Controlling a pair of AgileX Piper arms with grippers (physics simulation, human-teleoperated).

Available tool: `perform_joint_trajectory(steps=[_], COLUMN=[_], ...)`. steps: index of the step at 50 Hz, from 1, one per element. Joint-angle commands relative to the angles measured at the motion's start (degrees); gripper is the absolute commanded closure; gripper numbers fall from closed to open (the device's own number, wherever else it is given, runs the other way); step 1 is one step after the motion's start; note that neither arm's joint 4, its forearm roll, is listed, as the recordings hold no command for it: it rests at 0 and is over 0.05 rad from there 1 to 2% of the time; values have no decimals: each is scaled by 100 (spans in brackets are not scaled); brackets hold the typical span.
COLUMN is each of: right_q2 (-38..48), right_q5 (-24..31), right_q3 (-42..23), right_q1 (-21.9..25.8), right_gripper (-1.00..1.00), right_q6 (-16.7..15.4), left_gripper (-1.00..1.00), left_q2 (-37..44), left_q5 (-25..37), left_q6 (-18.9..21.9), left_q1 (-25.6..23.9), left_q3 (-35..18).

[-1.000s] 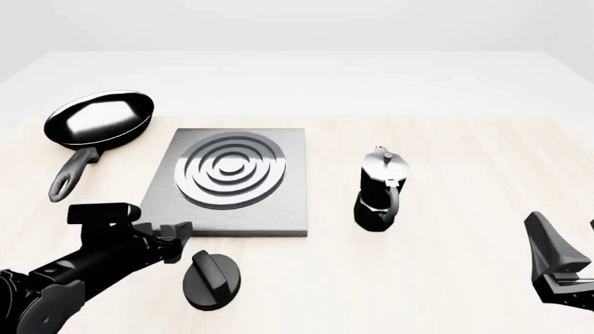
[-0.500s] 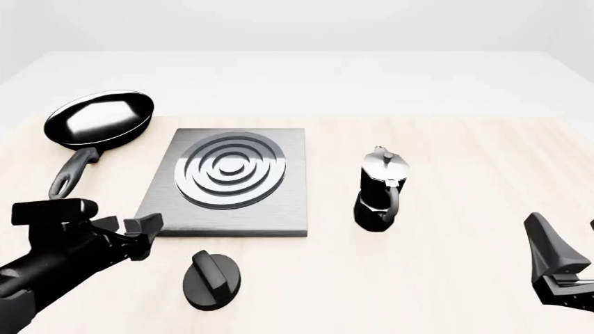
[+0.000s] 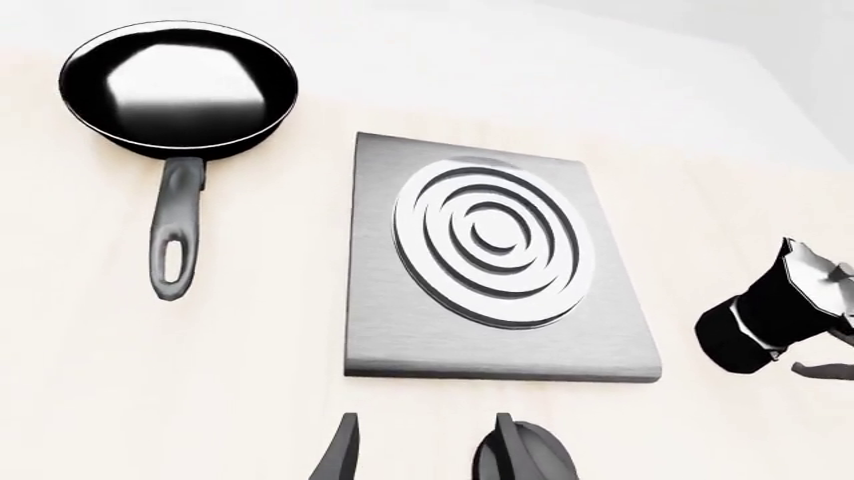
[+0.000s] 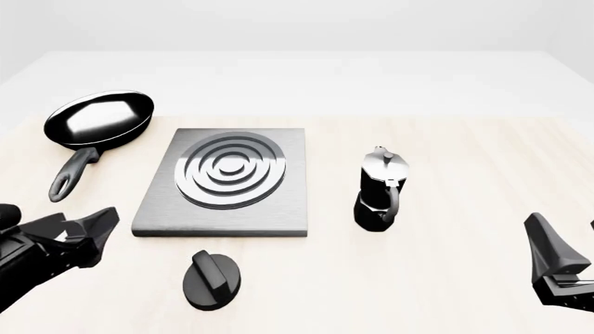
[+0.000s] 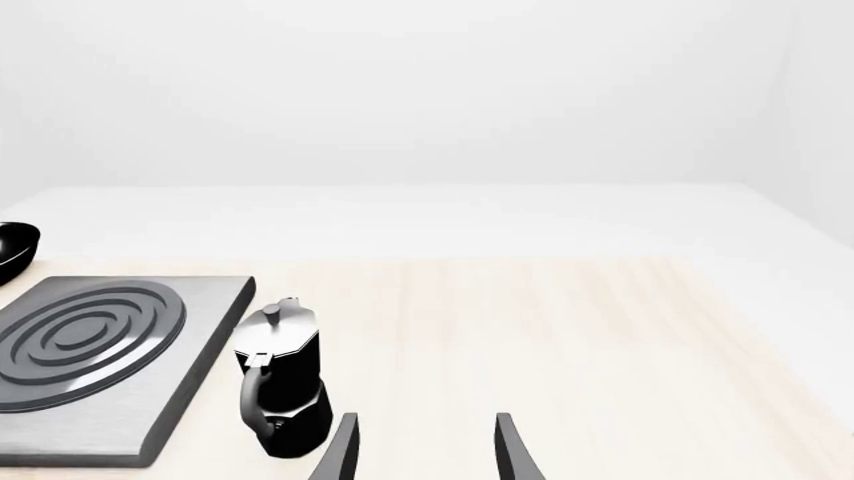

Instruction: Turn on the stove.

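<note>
Pale wooden surface (image 4: 446,278) carries the stove (image 4: 225,182), its knob (image 4: 211,278) lower left. Left claw (image 4: 85,233) hangs spread beside it, seemingly ready; right claw (image 4: 560,268) spread, idle

- stove (image 4: 229,182): brushed grey metal slab, raised rings dark grey
- knob (image 4: 213,279): matt black, ridged, plastic-looking
- frying pan (image 4: 99,119): glossy black, strong reflections
- moka pot (image 4: 380,189): shiny silver metal top, glossy black base
- surface (image 4: 446,174): pale light wood grain, matt

Front view high over table, 2 wrist views low, all sharing stove (image 4: 225,186)
</note>
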Motion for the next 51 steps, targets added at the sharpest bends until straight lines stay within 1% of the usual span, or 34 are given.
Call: perform_joint_trajectory(steps=[1, 4, 6, 7, 9, 11, 13, 15, 16, 17, 18, 19, 20, 22, 25, 32, 33, 34, 35, 36, 38, 39, 42, 43, 44, 45, 47, 48, 50, 51], right_q2=[-50, -48, -65, -63, -78, -82, -102, -120, -121, -110, -134, -137, -155, -169, -201, -205, -212, -209, -203, -200, -198, -196, -191, -190, -177, -185, -181, -184, -167, -153], right_q5=[31, 26, 38, 36, 50, 52, 69, 81, 82, 73, 90, 92, 108, 119, 150, 153, 162, 158, 154, 152, 150, 146, 145, 144, 137, 144, 143, 148, 138, 124], right_q3=[0, 0, -1, -1, 0, -1, 0, -1, -1, 0, 0, 0, 0, 0, 0, 0, 0, 0, 0, 0, 0, 0, 0, 0, 0, 0, 0, 0, 0, 0], right_q1=[-7, -5, -9, -8, -15, -12, -24, -26, -26, -20, -24, -24, -22, -25, -27, -21, -20, -23, -18, -20, -15, -18, -10, -10, -8, -8, -7, -5, 0, 2], right_gripper=[-100, -100, -100, -100, -100, -100, -100, -100, -100, -100, -100, -100, -100, -100, -100, -100, -100, -100, -100, -100, -100, -100, -100, -100, -100, -100, -100, -100, -100, -100], right_q6=[2, 0, 1, 2, 9, 6, 18, 16, 17, 22, 31, 31, 38, 38, 29, 33, 32, 36, 35, 40, 48, 53, 59, 59, 64, 60, 59, 54, 55, 51], left_gripper=[-100, -100, -100, -100, -100, -100, -100, -100, -100, -100, -100, -100, -100, -100, -100, -100, -100, -100, -100, -100, -100, -100, -100, -100, -100, -100, -100, -100, -100, -100], left_q2=[-1405, -1586, -1881, -2103, -2268, -2359, -2691, -2909, -3102, -3224, -3232, -3233, -3237, -3237, -3238, -3237, -3238, -3238, -3238, -3238, -3238, -3238, -3238, -3238, -3238, -3238, -3238, -3238, -3238, -3238], left_q5=[1214, 1369, 1606, 1807, 1978, 2045, 2303, 2492, 2623, 2677, 2646, 2647, 2590, 2623, 2531, 2488, 2471, 2438, 2417, 2392, 2410, 2426, 2455, 2456, 2488, 2507, 2550, 2563, 2611, 2620], left_q6=[42, 32, -51, -24, -60, -34, -109, -84, -80, -57, -176, -176, -158, -168, 93, 148, 175, 373, 355, 458, 426, 519, 510, 618, 549, 602, 681, 889, 777, 843], left_q1=[99, 77, -70, -47, -107, -101, -190, -175, -275, -184, -313, -313, -300, -335, -319, -336, -343, -323, -352, -300, -341, -362, -408, -431, -428, -435, -390, -320, -236, -210], left_q3=[-167, -160, -189, -273, -306, -320, -364, -385, -407, -462, -515, -515, -651, -635, -698, -877, -876, -876, -857, -868, -898, -944, -974, -1012, -1016, -1058, -1065, -1062, -1086, -1099])
